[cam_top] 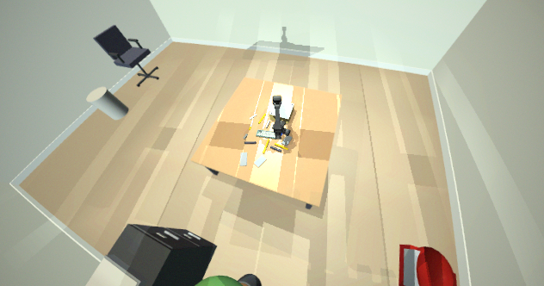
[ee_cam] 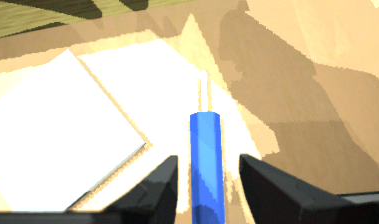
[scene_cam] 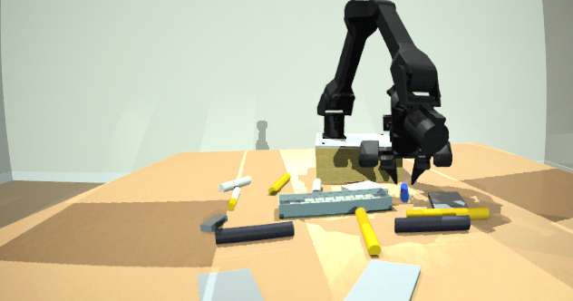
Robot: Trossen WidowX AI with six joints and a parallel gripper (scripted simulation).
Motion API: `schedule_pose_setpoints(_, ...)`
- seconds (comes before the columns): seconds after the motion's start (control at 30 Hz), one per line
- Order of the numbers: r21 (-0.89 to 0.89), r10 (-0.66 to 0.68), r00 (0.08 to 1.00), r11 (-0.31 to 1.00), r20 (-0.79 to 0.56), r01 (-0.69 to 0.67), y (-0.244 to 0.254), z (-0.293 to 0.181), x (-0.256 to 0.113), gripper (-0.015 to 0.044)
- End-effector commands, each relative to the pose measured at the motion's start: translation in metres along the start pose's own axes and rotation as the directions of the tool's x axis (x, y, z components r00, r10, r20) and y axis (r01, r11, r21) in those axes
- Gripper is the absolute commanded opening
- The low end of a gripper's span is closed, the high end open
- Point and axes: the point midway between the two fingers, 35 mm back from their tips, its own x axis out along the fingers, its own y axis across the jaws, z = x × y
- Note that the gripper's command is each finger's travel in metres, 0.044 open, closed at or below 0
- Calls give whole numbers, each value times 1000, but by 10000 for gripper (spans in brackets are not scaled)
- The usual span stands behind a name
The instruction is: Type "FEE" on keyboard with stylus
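Note:
The blue stylus (scene_cam: 404,192) (ee_cam: 206,165) lies on the desk to the right of the keyboard in the exterior view. In the wrist view its thin white tip points up the picture. My gripper (scene_cam: 404,181) (ee_cam: 208,162) is partly open and empty, pointing down above the stylus, with one finger on each side of it in the wrist view. A visible gap separates the fingertips from the desk in the exterior view. The keyboard (cam_top: 266,133) (scene_cam: 335,208) is a grey-green tray of white keys; its letters cannot be read here.
A white pad (scene_cam: 364,186) (ee_cam: 65,140) lies left of the stylus. A wooden box (scene_cam: 358,170) stands behind. A dark flat block (scene_cam: 446,199), a yellow rod (scene_cam: 471,213) and a black cylinder (scene_cam: 432,224) lie to the right. Another yellow rod (scene_cam: 368,232) lies before the keyboard.

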Motion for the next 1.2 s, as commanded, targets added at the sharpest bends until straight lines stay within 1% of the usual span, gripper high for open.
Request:
schedule_pose_setpoints(0.0,3,-2,1000,1000,4,2,0,-1,4,150)
schedule_pose_setpoints(0.63,3,-2,1000,1000,4,2,0,-7,14,150)
schedule_pose_setpoints(0.77,0,1,1000,1000,2,-1,0,-7,13,45)
schedule_pose_setpoints(1.0,0,1,1000,1000,2,-1,0,-7,13,0)
schedule_pose_setpoints(1.17,0,1,1000,1000,2,-1,0,-5,10,0)
